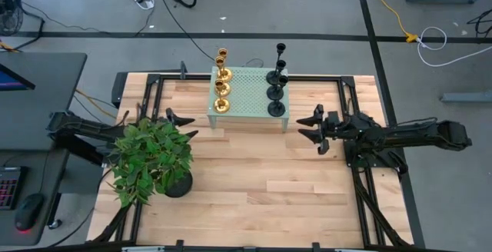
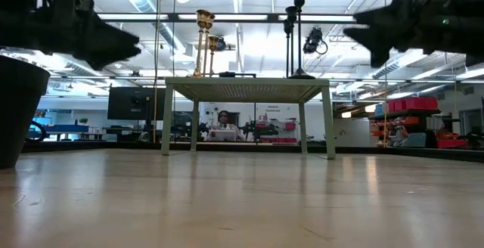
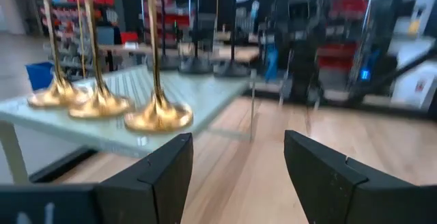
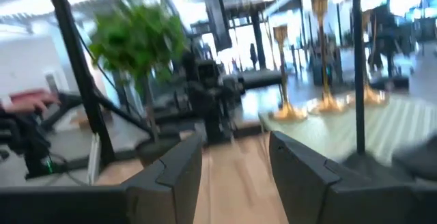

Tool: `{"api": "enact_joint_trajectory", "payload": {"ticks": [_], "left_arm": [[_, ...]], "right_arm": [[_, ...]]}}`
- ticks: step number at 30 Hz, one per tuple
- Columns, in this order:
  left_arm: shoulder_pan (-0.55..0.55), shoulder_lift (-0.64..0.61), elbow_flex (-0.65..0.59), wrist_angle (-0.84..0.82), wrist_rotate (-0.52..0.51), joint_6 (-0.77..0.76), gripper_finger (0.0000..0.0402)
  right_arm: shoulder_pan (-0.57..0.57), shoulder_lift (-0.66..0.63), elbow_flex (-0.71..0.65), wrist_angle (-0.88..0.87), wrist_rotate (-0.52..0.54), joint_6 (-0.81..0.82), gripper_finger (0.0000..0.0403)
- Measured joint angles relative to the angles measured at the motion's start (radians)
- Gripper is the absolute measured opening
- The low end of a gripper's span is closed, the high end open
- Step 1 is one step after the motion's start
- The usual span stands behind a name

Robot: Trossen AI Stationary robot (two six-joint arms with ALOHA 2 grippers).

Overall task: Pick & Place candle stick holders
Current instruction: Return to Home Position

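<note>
Several gold candle stick holders (image 1: 222, 81) stand by their round bases in a row along the left edge of the pale green stand (image 1: 247, 91). Several black holders (image 1: 277, 83) line its right edge. In the left wrist view the gold bases (image 3: 158, 118) are close ahead, with the black ones (image 3: 198, 63) behind them. My left gripper (image 1: 184, 125) hovers open, left of the stand and beside the plant. My right gripper (image 1: 307, 127) hovers open, right of the stand's near corner, with a black stem (image 4: 356, 67) and gold holders (image 4: 328, 104) ahead of it. Neither gripper touches anything.
A leafy potted plant (image 1: 150, 160) stands on the wooden table at the left and covers part of my left arm; its dark pot (image 2: 15, 104) shows in the low view. The stand rests on thin legs (image 2: 330, 123). Bare tabletop (image 1: 269, 183) lies nearer the front.
</note>
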Motion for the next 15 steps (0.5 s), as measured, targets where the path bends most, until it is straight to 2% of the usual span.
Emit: {"api": "enact_joint_trajectory", "payload": {"ticks": [12, 15], "left_arm": [[0.000, -0.344, 0.000, 0.001, 0.000, 0.000, 0.0231], [0.000, -0.356, 0.000, 0.024, -0.006, 0.000, 0.0231]], "right_arm": [[0.039, -0.283, 0.000, 0.002, 0.023, 0.000, 0.0171], [0.053, -0.344, 0.000, 0.000, 0.023, 0.000, 0.0171]]}}
